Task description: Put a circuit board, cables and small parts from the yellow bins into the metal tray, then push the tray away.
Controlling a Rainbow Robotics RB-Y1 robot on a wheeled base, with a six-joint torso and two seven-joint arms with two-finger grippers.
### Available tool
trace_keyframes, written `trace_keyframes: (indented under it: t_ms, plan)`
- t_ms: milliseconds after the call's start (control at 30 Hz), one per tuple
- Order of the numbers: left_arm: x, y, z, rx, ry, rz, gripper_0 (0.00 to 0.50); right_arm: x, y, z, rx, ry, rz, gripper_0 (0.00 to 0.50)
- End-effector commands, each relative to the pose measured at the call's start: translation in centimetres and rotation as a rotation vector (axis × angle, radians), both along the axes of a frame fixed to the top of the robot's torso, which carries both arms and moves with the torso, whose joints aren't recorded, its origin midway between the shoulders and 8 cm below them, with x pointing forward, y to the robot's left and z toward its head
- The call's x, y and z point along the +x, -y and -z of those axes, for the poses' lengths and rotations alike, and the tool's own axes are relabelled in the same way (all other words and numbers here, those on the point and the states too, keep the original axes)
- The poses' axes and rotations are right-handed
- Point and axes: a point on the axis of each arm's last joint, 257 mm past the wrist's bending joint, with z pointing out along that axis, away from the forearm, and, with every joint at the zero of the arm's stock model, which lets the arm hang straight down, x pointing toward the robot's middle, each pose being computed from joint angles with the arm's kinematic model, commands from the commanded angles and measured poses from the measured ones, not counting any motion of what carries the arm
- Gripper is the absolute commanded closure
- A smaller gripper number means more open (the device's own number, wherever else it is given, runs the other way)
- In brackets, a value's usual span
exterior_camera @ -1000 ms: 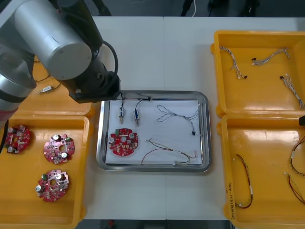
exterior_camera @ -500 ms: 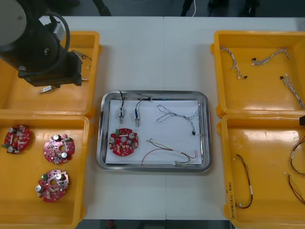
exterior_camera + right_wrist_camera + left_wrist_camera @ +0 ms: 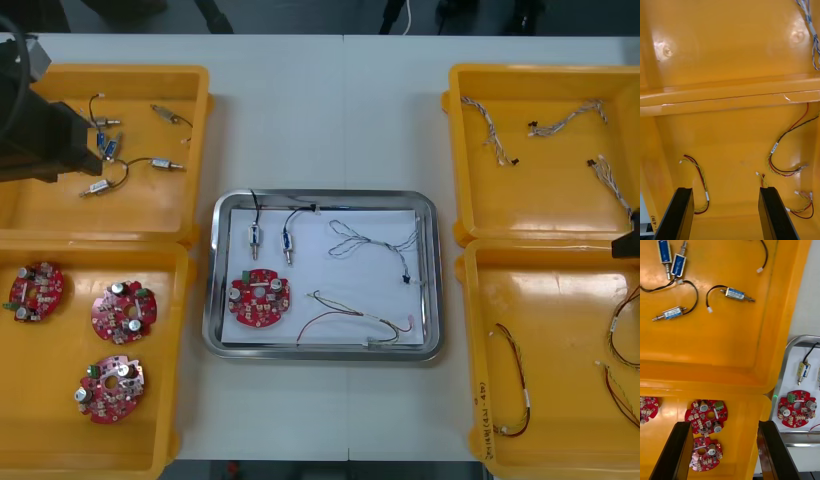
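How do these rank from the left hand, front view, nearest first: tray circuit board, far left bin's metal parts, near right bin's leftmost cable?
1. Metal parts, in the far left bin, right beside the left hand.
2. Circuit board, in the tray, mid-table.
3. Cable, in the near right bin, across the table.
The right hand hangs open at that bin's far edge.

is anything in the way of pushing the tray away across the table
Nothing visible does: beyond the far rim of the metal tray the table is bare, and the yellow bins only flank it at the sides.
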Motion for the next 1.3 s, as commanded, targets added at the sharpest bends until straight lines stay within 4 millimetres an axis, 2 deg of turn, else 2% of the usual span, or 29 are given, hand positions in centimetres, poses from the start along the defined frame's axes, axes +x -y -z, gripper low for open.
trace_keyframes:
  t_ms: [33, 267, 400, 700, 833, 1067, 1300]
  plan:
    - [-1.6, -4.1, -0.7, 0.081, 0.025, 0.023, 0.000, 0.9, -2.5, -1.7, -0.070, 0.020, -0.122, 0.000]
    - [-3.0, -6.3, 0.3, 0.088, 0.014, -0.007, 0.000, 1.6, -6.6, -1.7, -0.077, 0.018, -0.232, 0.000]
    - [-3.9, -7.9, 1.1, 0.121, 0.007, -0.007, 0.000, 2.1, -9.6, -1.6, -0.079, 0.025, -0.301, 0.000]
    - [-6.3, -9.8, 3.1, 0.155, -0.032, 0.031, 0.000, 2.8, -16.2, -0.9, -0.113, 0.052, -0.453, 0.000]
    - [-7.3, -10.4, 3.9, 0.163, -0.052, 0.042, 0.000, 3.2, -18.2, -0.9, -0.125, 0.074, -0.483, 0.000]
    - [-8.0, -10.6, 4.1, 0.174, -0.046, 0.060, 0.000, 2.9, -21.3, -0.3, -0.157, 0.084, -0.563, 0.000]
    - [-8.2, -10.1, 4.5, 0.182, -0.039, 0.085, 0.000, 1.8, -24.5, 0.6, -0.195, 0.081, -0.689, 0.000]
